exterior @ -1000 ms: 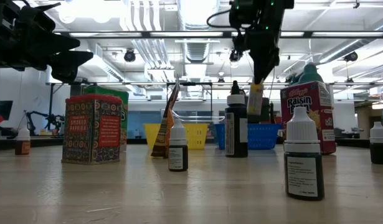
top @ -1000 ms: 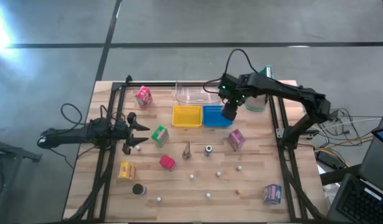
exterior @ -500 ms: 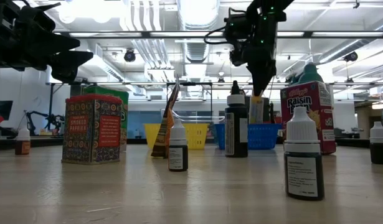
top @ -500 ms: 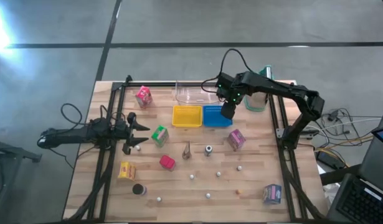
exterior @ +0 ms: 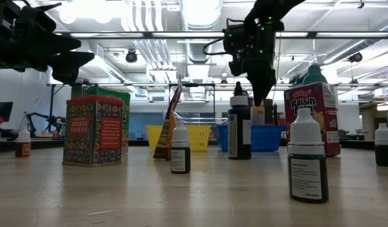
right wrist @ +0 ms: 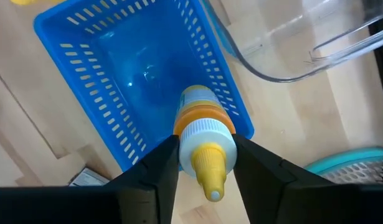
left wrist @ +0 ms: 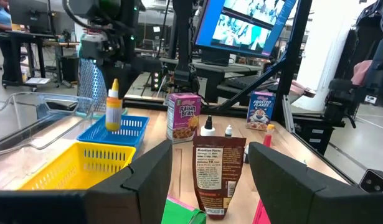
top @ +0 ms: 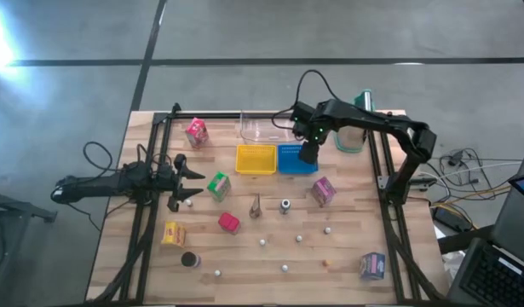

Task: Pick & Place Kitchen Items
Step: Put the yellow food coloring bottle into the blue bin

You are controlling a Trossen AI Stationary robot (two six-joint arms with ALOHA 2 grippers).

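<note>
My right gripper [right wrist: 203,152] is shut on a small yellow bottle [right wrist: 200,118] with a white and orange cap. It holds the bottle over the blue basket [top: 287,162]. In the left wrist view the bottle [left wrist: 114,106] reaches down between the basket's walls [left wrist: 132,127]; whether it touches the floor I cannot tell. Cartons stand on the table: pink [top: 196,131], green [top: 217,185], red [top: 228,223], yellow [top: 173,233] and purple [top: 322,191]. Small white-capped bottles [top: 285,267] and a dark-topped jar stand near the front. My left gripper [top: 189,183] waits open at the table's left. My right gripper pinches the bottle's cap end, at the white collar [right wrist: 186,142], between its two fingers [right wrist: 157,168]. The fingers come from above and point down. The bottle hangs upright below them, its body inside the blue basket.
A yellow basket [top: 256,159] stands left of the blue one, with a clear tub [top: 263,128] behind them. A jug with a teal lid [top: 355,136] stands at the far right. Small dark bottles [exterior: 307,164] and a pouch [top: 256,205] stand mid-table.
My right gripper has come down and a little toward the table's left, over the blue basket. The yellow bottle has stayed upright in its hold and has sunk between the basket's walls.
</note>
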